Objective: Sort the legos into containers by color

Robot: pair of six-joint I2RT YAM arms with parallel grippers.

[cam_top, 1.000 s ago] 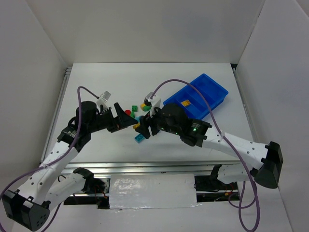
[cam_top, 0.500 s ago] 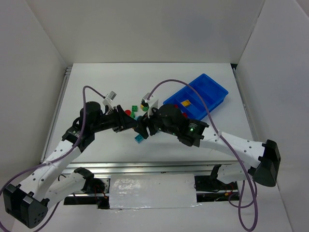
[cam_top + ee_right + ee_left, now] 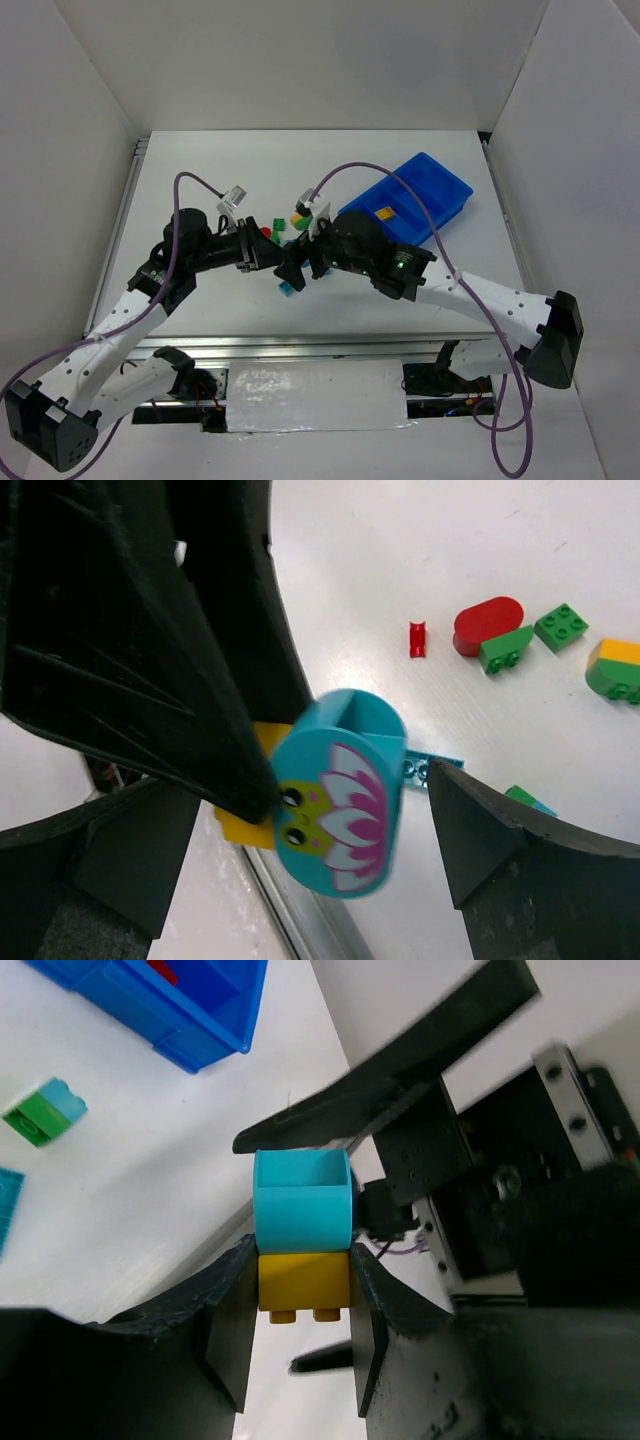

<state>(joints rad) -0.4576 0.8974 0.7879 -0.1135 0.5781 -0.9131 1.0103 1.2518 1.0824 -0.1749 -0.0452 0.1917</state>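
Left wrist view: the teal brick (image 3: 302, 1200), pressed onto a yellow brick (image 3: 304, 1282), is light, hard and slick; I'd take its flat sides. My left gripper (image 3: 302, 1305) pinches the yellow brick in mid-air. Both wrist views show the right gripper (image 3: 315, 810) spread around the teal brick, probably not touching. The blue tray (image 3: 445, 190) lies at two o'clock.

White table (image 3: 200, 160), plain white walls (image 3: 300, 60)
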